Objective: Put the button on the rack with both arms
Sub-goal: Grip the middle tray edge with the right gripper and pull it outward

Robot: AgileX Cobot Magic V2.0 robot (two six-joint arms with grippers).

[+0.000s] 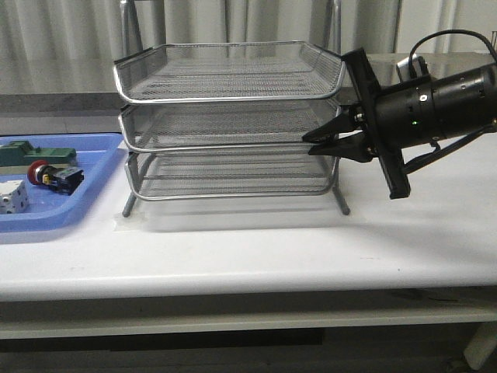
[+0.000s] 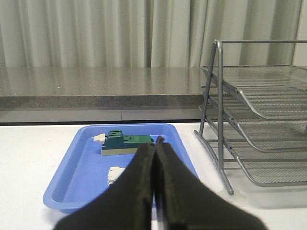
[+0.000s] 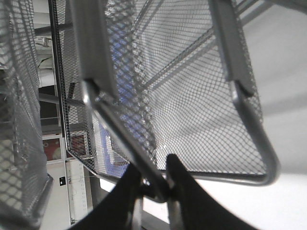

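The button (image 1: pixel 39 172), with its red head and black body, lies in the blue tray (image 1: pixel 92 185) at the left. The silver three-tier wire rack (image 1: pixel 233 81) stands mid-table. My right gripper (image 1: pixel 312 143) reaches in from the right. In the right wrist view its jaws (image 3: pixel 156 184) are closed on the rim wire of the rack (image 3: pixel 249 120), at the middle tier's right front corner. My left gripper (image 2: pixel 156 143) is shut and empty, held over the near end of the tray (image 2: pixel 79 167). It hides the button in that view and is out of the front view.
A green flat block (image 1: pixel 33 152) and a white cube-shaped part (image 1: pixel 12 196) lie in the tray beside the button. Both also show in the left wrist view: the block (image 2: pixel 125 143) and the white part (image 2: pixel 114 173). The rack (image 2: pixel 268 96) stands to the tray's right. Curtains hang behind a grey ledge.
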